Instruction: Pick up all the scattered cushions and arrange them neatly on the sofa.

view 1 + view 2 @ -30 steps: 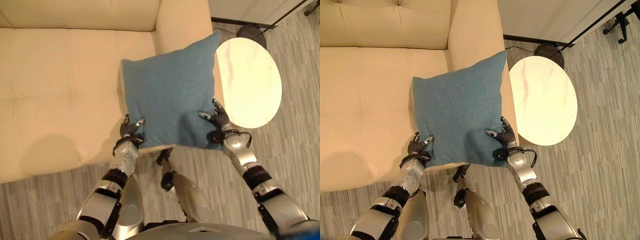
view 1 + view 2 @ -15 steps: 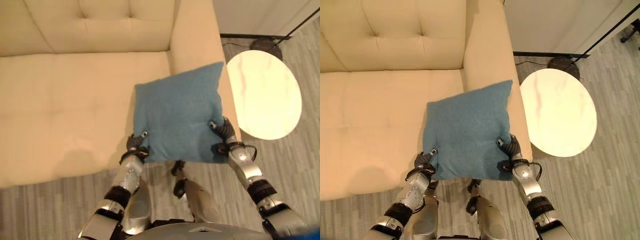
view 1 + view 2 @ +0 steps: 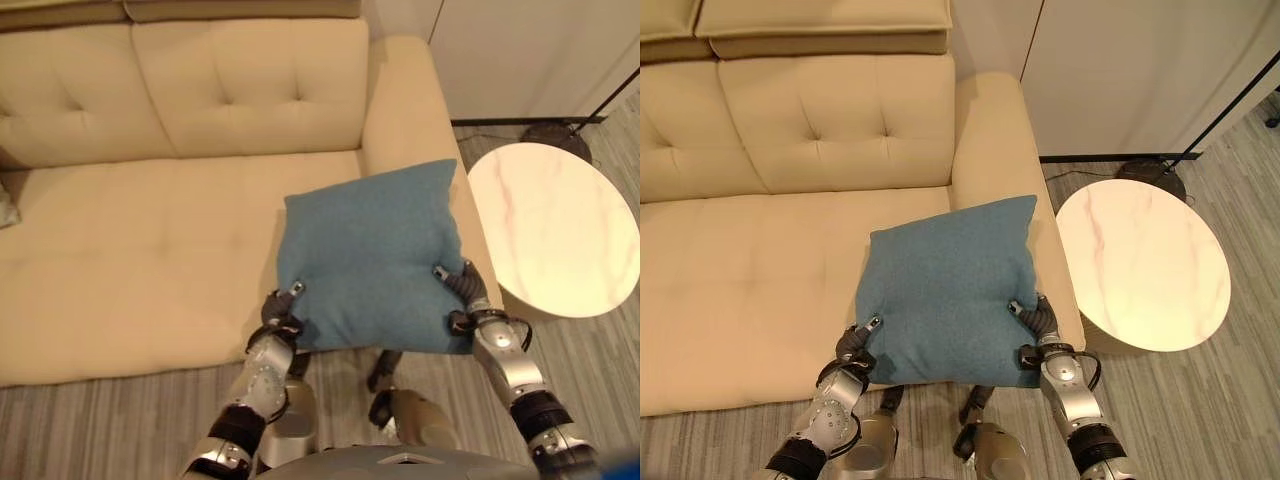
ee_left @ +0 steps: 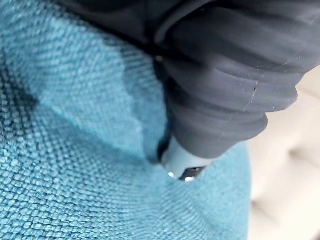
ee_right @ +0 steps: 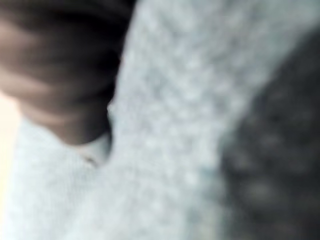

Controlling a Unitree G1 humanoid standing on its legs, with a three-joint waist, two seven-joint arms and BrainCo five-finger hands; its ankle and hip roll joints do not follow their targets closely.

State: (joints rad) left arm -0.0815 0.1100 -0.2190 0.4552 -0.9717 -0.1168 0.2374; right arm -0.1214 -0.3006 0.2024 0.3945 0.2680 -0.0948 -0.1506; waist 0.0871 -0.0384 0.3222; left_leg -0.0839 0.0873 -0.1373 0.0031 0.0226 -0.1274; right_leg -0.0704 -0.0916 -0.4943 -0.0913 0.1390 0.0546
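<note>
A teal square cushion (image 3: 370, 255) hangs flat over the right end of the beige sofa (image 3: 150, 240), partly above the seat and the right armrest. My left hand (image 3: 277, 312) pinches its near left corner, thumb on top. My right hand (image 3: 468, 298) pinches the near right corner the same way. In the left wrist view the teal cloth (image 4: 75, 165) is pressed against the hand's dark cover (image 4: 225, 90). The right wrist view has the cushion (image 5: 190, 125) right against the hand.
A round pale marble-look side table (image 3: 555, 240) stands right of the sofa's armrest (image 3: 410, 110). A black lamp base (image 3: 1150, 172) and pole stand behind it by a white wall. A greyish object (image 3: 6, 205) lies at the sofa's far left. Striped grey floor (image 3: 100, 420) runs in front.
The camera has tilted up, so the sofa's tufted backrest now shows. Both hands still hold the cushion, which has come a little further over the seat.
</note>
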